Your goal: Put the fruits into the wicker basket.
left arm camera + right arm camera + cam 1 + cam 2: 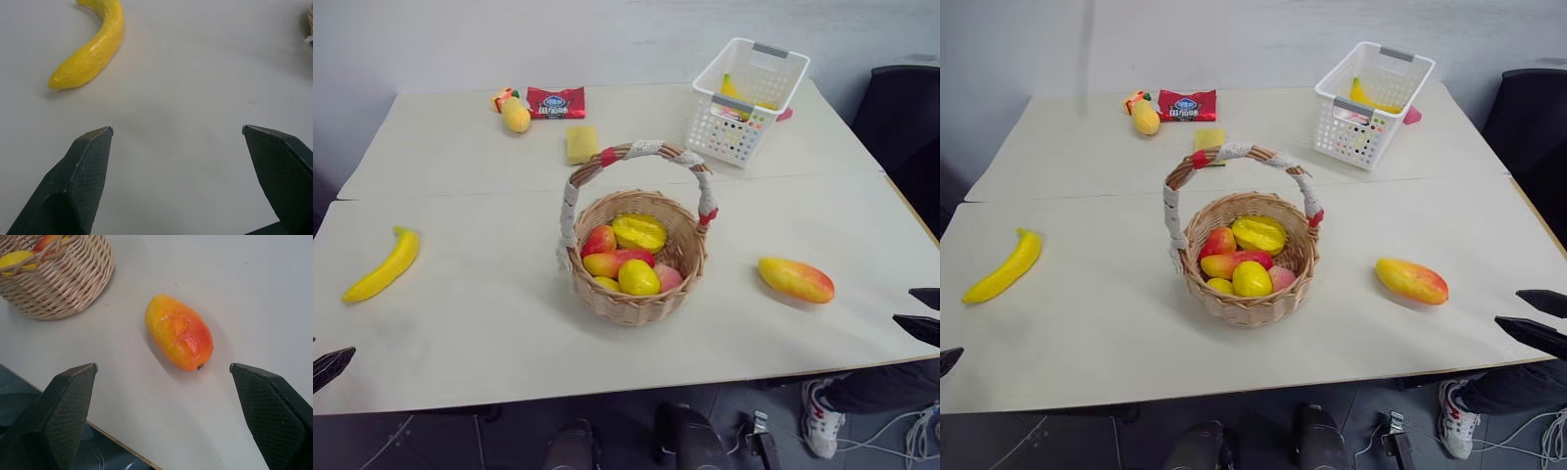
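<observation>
Pale beige and matte, the counter (489, 323) is stretching back to a plain light wall, with a seam running across its middle and a dark chair (906, 117) standing past its far right corner. At the centre the wicker basket (636, 294) is sitting upright, its arched handle wrapped in white cloth with red bands, and several red and yellow fruits are already lying inside it. The banana (384, 266) is lying on the counter well to the left of the basket; in the left wrist view it is lying ahead of the left claw (178, 131) and off to one side, apart from both fingers, which are standing wide with nothing between them. It is looking long, curved and evenly yellow. The mango (795, 279) is lying on the counter to the right of the basket, near it but not touching; in the right wrist view it is lying just ahead of the right claw (164, 366), between the lines of its two fingers, which are also gaping wide and gripping nothing. It is looking plump and elongated, yellow-orange shading to red at one end. Farther back, a white perforated basket (749, 98), a yellow sponge (581, 143), a red snack packet (556, 102) and another small yellow fruit (515, 114) are resting on the counter.
</observation>
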### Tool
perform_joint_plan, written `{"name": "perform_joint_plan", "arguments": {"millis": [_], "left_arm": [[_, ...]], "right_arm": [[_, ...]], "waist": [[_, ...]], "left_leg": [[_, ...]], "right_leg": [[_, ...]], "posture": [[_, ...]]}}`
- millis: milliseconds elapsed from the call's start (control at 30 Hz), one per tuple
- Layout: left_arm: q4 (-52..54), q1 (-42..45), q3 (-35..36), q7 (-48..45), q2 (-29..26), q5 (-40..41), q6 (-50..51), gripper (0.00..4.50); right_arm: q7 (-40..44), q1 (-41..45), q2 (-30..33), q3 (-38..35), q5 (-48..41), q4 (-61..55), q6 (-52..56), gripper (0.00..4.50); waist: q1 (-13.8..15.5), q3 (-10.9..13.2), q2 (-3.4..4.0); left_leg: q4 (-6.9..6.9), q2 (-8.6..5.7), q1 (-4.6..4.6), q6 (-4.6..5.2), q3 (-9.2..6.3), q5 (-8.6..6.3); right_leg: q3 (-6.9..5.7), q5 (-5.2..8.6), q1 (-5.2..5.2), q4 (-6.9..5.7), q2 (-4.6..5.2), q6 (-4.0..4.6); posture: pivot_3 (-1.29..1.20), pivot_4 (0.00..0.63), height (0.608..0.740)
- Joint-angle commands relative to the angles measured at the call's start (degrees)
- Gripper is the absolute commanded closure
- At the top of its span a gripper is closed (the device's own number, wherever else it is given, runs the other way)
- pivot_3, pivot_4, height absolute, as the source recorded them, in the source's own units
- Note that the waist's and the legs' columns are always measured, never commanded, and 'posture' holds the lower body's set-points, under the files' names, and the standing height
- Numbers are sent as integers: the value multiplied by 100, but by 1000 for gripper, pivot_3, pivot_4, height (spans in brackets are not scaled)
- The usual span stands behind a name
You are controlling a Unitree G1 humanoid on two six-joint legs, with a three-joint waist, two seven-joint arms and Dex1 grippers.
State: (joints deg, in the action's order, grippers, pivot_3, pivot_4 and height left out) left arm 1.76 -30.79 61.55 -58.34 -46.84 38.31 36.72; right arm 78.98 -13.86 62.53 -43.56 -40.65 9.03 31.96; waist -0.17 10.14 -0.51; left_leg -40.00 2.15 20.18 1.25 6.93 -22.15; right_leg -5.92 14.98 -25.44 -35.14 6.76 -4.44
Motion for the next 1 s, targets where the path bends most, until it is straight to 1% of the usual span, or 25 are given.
{"name": "perform_joint_plan", "arguments": {"millis": [33,267,533,667,733,833,900,1000], "left_arm": [[15,-33,144,39,30,39,-97,56],[-89,166,-47,199,-58,-113,-215,56],[-272,338,-265,215,-181,-261,-421,56],[-370,800,-467,541,-269,-284,-367,56],[-418,1120,-648,680,-382,-329,-350,56],[-522,1472,-893,718,-579,-378,-337,56],[-688,1768,-1235,672,-860,-530,-384,56],[-1379,2505,-1993,813,-1301,-1013,-630,56]], "right_arm": [[76,120,43,-21,36,-33,-49,0],[31,166,-65,77,204,-95,-129,0],[-10,33,-198,-47,223,-332,-68,0],[-187,8,-210,-128,209,-573,-6,0],[-253,44,-156,-209,14,-895,236,0],[-303,141,-68,-426,-526,-1464,905,0],[-322,240,9,-589,-1016,-2075,1347,0],[-535,574,87,-649,-1708,-2967,1722,0]], "waist": [[-1,0,1],[7,0,3],[1,-3,8],[3,-3,8],[8,-3,9],[8,-3,9],[8,-2,10],[10,-1,13]], "left_leg": [[0,1,0,-3,0,0],[0,4,0,-12,0,-1],[0,5,0,-17,0,-1],[0,5,0,-16,2,-1],[0,5,-2,-17,2,0],[-1,6,-4,-26,-2,6],[0,7,-4,-32,-2,9],[0,8,-5,-38,-3,12]], "right_leg": [[0,0,0,0,0,1],[2,2,-1,0,-2,4],[2,2,-2,0,-4,4],[3,2,-1,-1,-4,4],[4,2,-1,-7,-3,4],[4,3,-2,-20,-3,6],[3,4,-3,-23,-4,8],[0,6,-5,-29,-9,11]], "posture": [[0,150,740],[0,150,740],[0,150,740],[0,150,740],[0,150,740],[0,150,740],[0,150,740],[0,150,740]]}}
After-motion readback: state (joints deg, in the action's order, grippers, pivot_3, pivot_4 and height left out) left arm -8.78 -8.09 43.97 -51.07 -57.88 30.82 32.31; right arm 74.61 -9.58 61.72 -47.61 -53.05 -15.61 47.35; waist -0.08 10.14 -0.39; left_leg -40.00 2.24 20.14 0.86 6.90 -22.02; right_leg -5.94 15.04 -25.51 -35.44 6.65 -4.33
